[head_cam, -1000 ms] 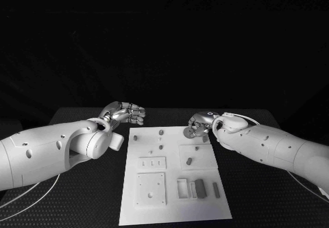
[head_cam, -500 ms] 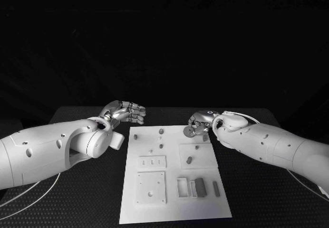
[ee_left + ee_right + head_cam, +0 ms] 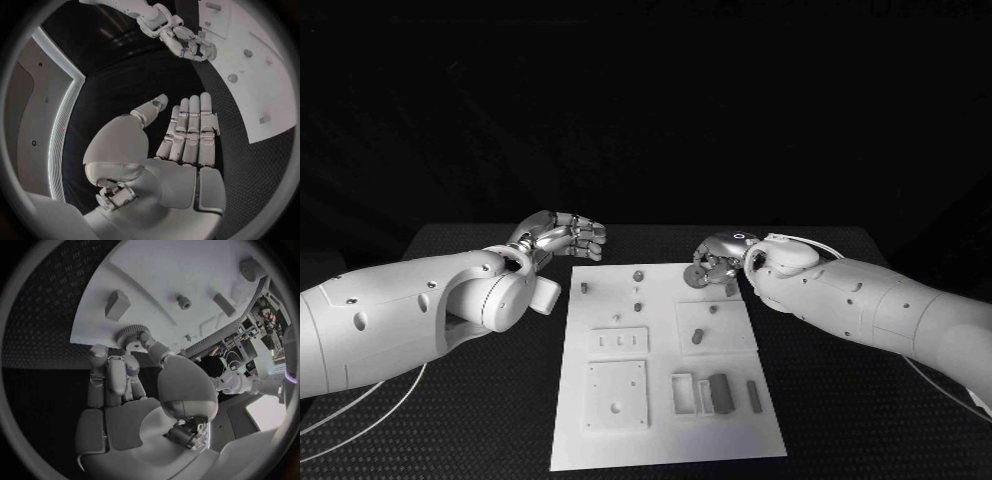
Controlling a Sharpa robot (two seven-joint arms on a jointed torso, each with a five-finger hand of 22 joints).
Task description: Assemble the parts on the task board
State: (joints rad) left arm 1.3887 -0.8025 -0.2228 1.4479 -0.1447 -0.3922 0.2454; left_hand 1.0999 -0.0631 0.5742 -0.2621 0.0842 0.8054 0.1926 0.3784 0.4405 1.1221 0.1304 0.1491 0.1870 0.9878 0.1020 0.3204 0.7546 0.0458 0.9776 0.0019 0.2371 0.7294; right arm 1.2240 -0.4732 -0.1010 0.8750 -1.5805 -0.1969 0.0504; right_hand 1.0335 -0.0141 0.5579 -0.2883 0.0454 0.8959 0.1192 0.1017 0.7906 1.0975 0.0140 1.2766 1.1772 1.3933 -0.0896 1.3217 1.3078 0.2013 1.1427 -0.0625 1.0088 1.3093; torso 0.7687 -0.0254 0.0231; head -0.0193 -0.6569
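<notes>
The gear (image 3: 129,333) sits at the board's (image 3: 733,420) far right corner, pinched in my right hand (image 3: 718,262). In the right wrist view I see its toothed rim between the fingertips (image 3: 142,337), just over the board's edge. In the head view it reads as a small dark disc (image 3: 695,277) beside the hand.

I judge it light and rigid, a small hard part. The teeth give some bite, so it should not slip easily, but it is thin, and a pinch across the rim is the sensible hold; I have that now. I would keep the bore clear of my fingers so it can drop over a peg.

As a disc it has no long axis to speak of; what matters is its bore axis. The wrist view shows its face tipped, not flat to the board. I cannot tell the exact tilt.

My left hand (image 3: 187,130) holds nothing, fingers straight and side by side, over the desk (image 3: 473,400) near the board's far left corner.
</notes>
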